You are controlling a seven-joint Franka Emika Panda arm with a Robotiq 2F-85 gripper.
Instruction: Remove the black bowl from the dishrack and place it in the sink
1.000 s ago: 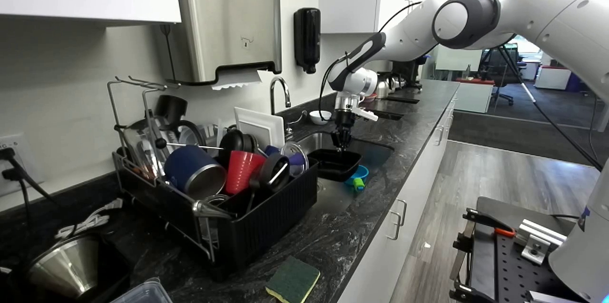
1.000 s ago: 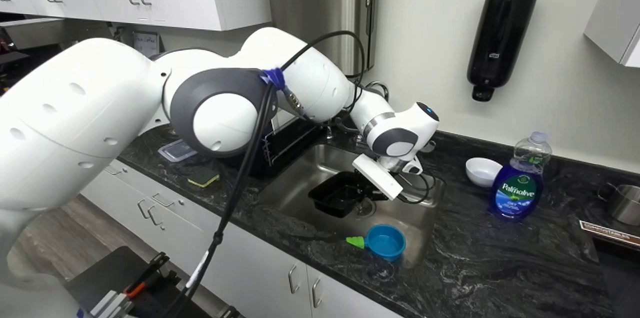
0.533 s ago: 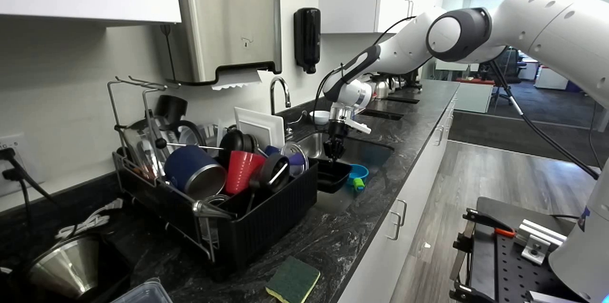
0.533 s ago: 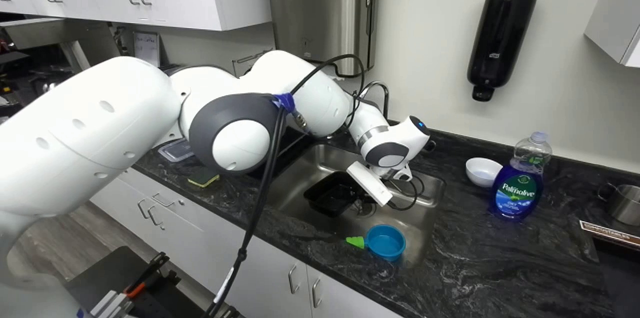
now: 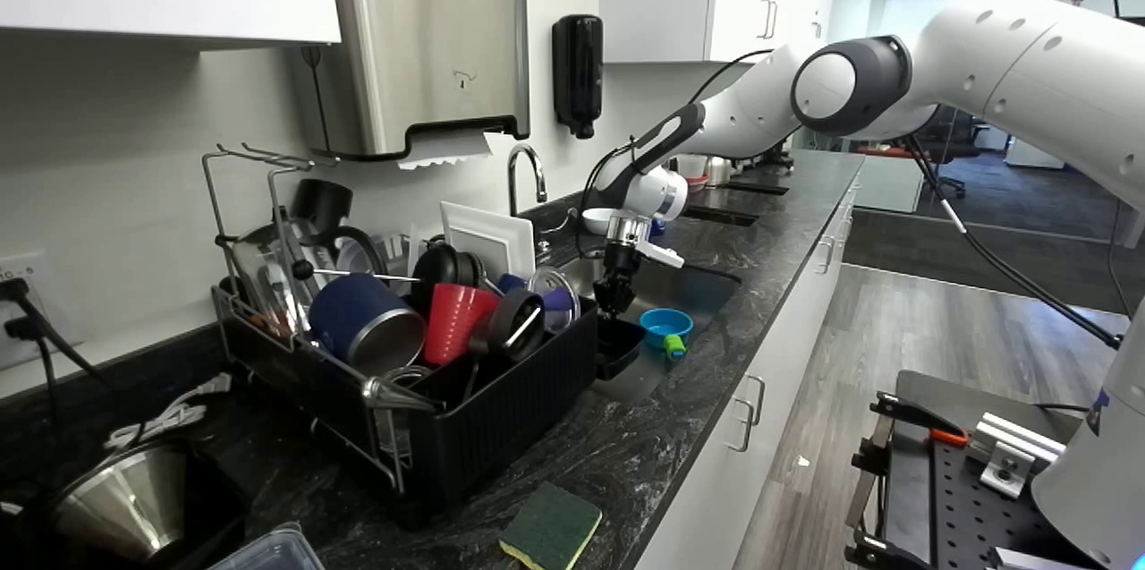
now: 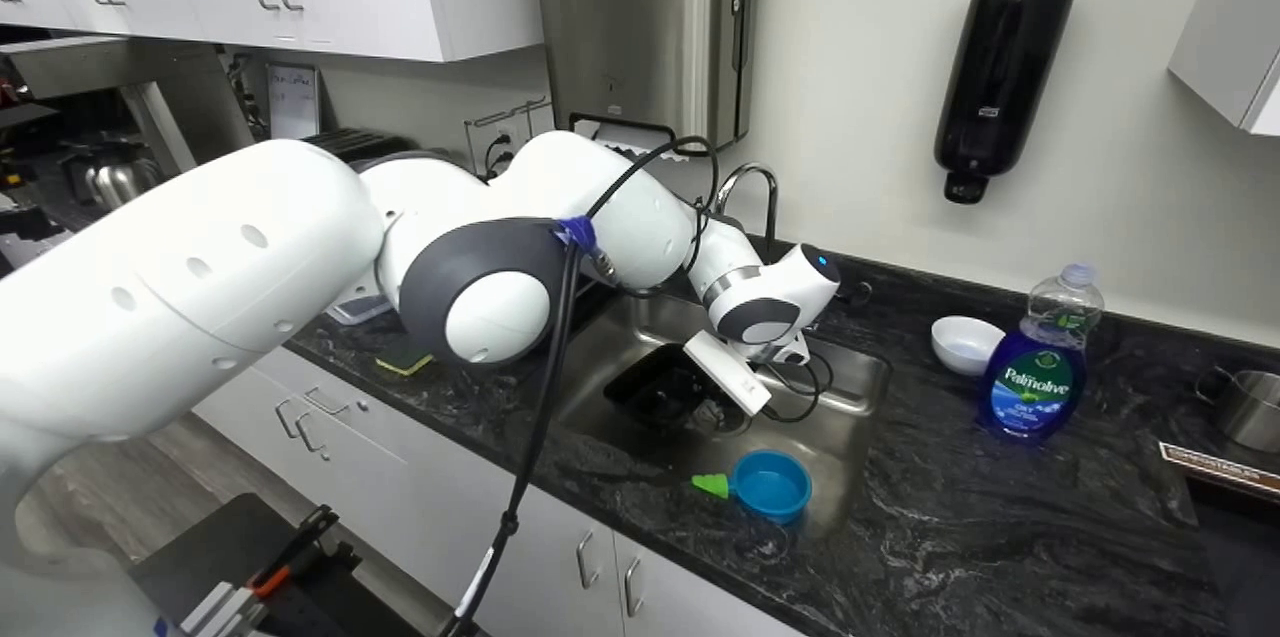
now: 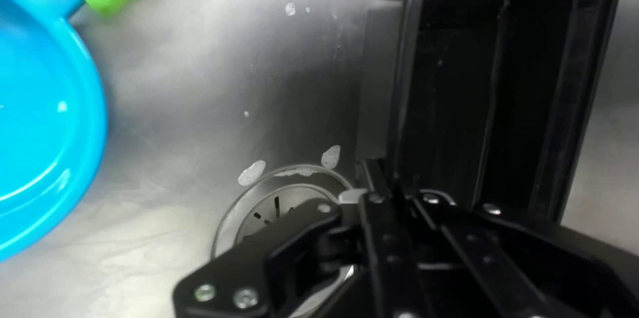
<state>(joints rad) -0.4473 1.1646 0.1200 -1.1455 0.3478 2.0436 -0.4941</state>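
Note:
The black bowl (image 5: pixel 619 348), a deep rectangular tub, is upright and low inside the sink (image 6: pixel 835 447). It also shows in an exterior view (image 6: pixel 645 387), partly behind the hand, and in the wrist view (image 7: pixel 449 83). I cannot tell whether its base touches the sink floor. My gripper (image 7: pixel 394 178) is shut on the bowl's near rim, one finger outside and one inside. In an exterior view the gripper (image 5: pixel 614 306) points down over the bowl. The dishrack (image 5: pixel 514 427), full of dishes, stands left of the sink and hides part of the bowl.
A blue cup with a green handle (image 6: pixel 770 484) lies in the sink at the front. The faucet (image 5: pixel 528 172) rises behind the sink. A white bowl (image 6: pixel 966 344) and a soap bottle (image 6: pixel 1035 367) stand on the counter. A sponge (image 5: pixel 552 527) lies before the rack.
My gripper and the black bowl have moved down into the sink and toward the dishrack. The whole arm has lowered. The blue cup stays where it was.

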